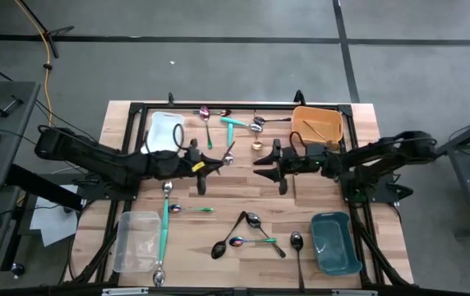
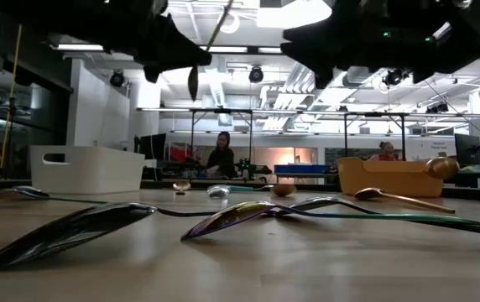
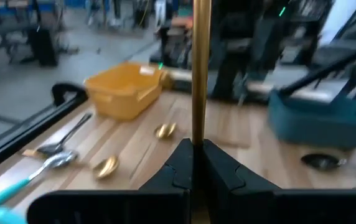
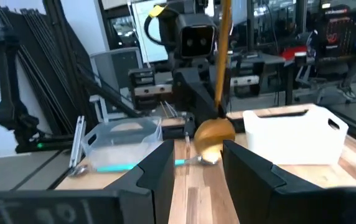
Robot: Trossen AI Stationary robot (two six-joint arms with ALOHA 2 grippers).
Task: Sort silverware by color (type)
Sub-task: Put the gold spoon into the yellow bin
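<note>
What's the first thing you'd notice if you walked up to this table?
Probably the two dark robot arms meeting over the middle of the wooden table. The left pincer is shut on a slim gold spoon, holding it up in the air right in front of the half-open right pincer. Around them lie scattered black, rainbow and teal-handled spoons, with an orange-yellow plastic bin at the far right corner.

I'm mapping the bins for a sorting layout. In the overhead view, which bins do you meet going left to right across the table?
Clear plastic bin → white rectangular bin → yellow-orange bin → teal-blue bin.
</note>
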